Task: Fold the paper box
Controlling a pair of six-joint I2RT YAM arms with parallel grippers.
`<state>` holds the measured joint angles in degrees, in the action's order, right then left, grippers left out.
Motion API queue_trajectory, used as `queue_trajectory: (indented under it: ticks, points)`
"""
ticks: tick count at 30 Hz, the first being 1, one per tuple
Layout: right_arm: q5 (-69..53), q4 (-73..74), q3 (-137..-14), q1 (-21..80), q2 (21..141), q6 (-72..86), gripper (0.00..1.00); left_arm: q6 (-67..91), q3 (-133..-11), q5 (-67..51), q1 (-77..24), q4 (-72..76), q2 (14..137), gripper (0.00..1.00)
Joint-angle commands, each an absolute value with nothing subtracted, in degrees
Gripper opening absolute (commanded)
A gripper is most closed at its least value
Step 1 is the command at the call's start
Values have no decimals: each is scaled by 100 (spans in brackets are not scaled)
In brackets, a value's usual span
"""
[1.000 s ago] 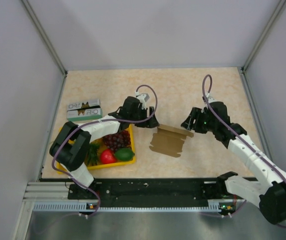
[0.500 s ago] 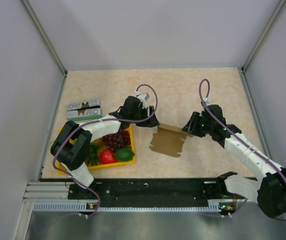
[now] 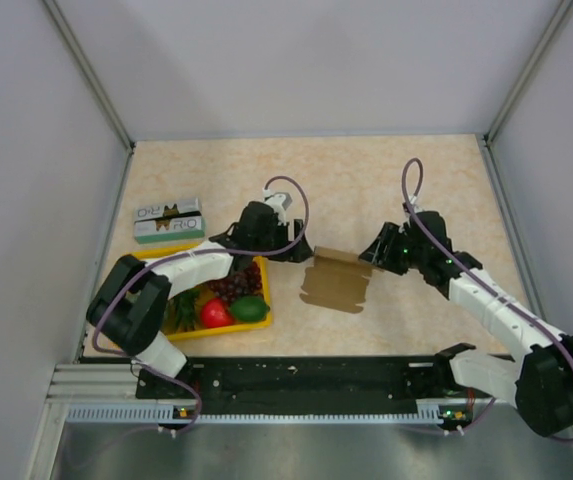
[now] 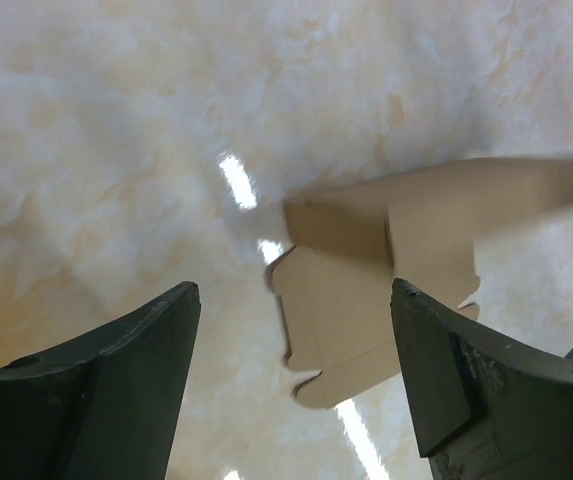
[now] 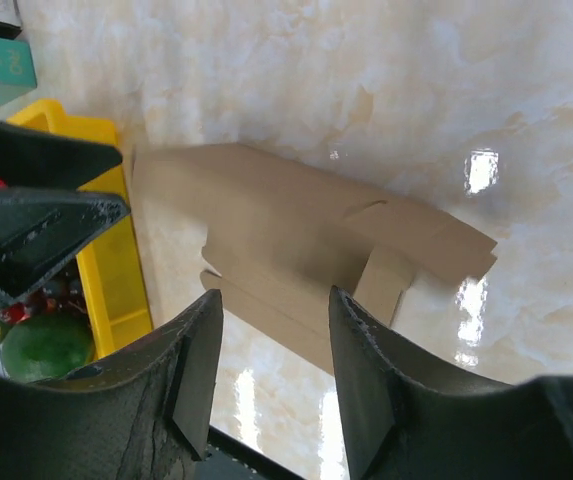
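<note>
Brown kraft-cardboard paper box (image 3: 336,285), a die-cut sheet with its far flap creased up, is lying mid-way across the beige marbled table (image 3: 416,180), nearer the near edge, while the left gripper (image 4: 291,300) and right gripper (image 5: 273,300) are hovering at its far corners with jaws apart, probably doing best by pinching that flap squarely along its crease.

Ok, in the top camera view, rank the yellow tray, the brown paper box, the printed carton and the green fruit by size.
Largest to smallest:
yellow tray
paper box
printed carton (clearly smaller)
green fruit
</note>
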<state>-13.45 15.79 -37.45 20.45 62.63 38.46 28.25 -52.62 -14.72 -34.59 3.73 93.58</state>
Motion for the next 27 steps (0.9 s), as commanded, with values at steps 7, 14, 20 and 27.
queue_trajectory:
  ticks: [7,14,20,27]
  points:
    - [-1661,1591,-3656,1582,5432,3894,51,1829,-3832,1073,-4359,1388,7752,83]
    - [-1723,1635,-3648,1573,5230,3841,52,1310,-3894,2836,-5510,2494,8586,70]
    - [-1723,1705,-3604,1503,5010,3779,52,1248,-4200,3602,-5730,3287,9526,60]
    - [-1819,1696,-3516,1494,4878,3806,52,1020,-4219,4386,-5959,4165,9984,51]
